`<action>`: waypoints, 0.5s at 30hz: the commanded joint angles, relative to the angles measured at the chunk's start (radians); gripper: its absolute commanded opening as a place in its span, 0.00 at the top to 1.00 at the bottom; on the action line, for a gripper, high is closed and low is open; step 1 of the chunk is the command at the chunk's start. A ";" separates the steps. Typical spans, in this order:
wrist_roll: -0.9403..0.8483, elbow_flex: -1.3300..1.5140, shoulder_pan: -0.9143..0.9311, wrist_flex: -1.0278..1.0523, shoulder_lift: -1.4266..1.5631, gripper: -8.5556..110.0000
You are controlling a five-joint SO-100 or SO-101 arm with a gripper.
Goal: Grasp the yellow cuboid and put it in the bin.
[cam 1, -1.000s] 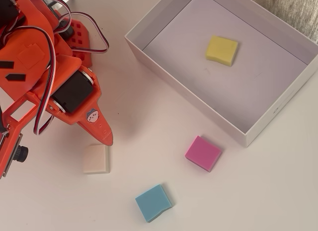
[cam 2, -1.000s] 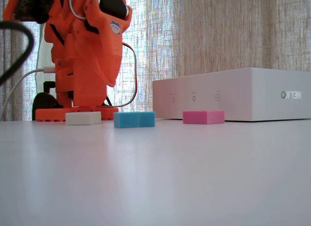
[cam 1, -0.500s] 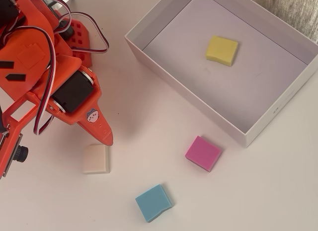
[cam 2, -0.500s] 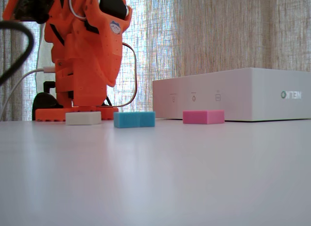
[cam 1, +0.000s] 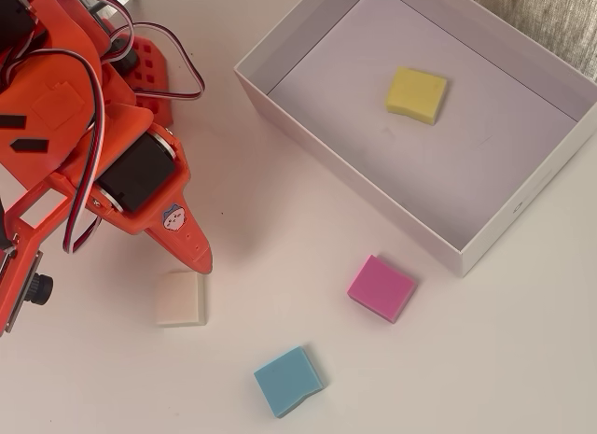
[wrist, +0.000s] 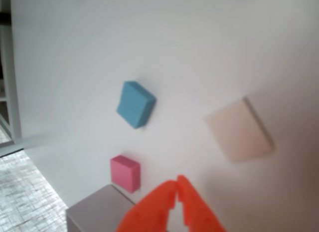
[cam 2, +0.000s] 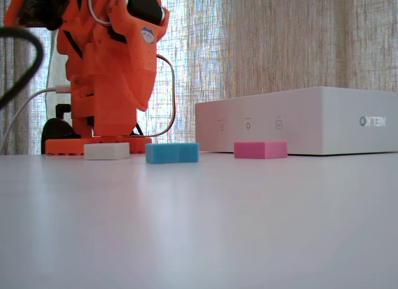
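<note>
In the overhead view the yellow cuboid (cam 1: 416,93) lies flat on the pale floor of the bin (cam 1: 347,180), near its middle, touching none of the walls. From the side, the bin (cam 2: 298,121) is a long white box whose wall hides the cuboid. My orange gripper (cam 1: 198,259) is well to the left of the bin, pointing down just above a cream block. In the wrist view the gripper (wrist: 177,181) is shut, its tips touching with nothing between them.
Three loose blocks lie on the white table in front of the bin: cream (cam 1: 181,298), blue (cam 1: 288,380) and pink (cam 1: 381,287). The pink one sits close to the bin's near wall. The arm's base (cam 1: 149,70) and cables fill the upper left.
</note>
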 commanded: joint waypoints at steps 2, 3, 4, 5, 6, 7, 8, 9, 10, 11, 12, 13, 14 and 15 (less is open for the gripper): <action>-0.014 -0.006 0.002 -0.014 -0.003 1.00; -0.014 -0.006 0.002 -0.014 -0.003 1.00; -0.014 -0.006 0.002 -0.014 -0.003 1.00; -0.014 -0.006 0.002 -0.014 -0.003 1.00; -0.014 -0.006 0.002 -0.014 -0.003 1.00; -0.014 -0.006 0.002 -0.014 -0.003 1.00; -0.014 -0.006 0.002 -0.014 -0.003 1.00; -0.014 -0.006 0.002 -0.014 -0.003 1.00; -0.014 -0.006 0.002 -0.014 -0.003 1.00; -0.014 -0.006 0.002 -0.014 -0.003 1.00; -0.014 -0.006 0.002 -0.014 -0.003 1.00; -0.014 -0.006 0.002 -0.014 -0.003 1.00; -0.014 -0.006 0.002 -0.014 -0.003 1.00; -0.014 -0.006 0.002 -0.014 -0.003 1.00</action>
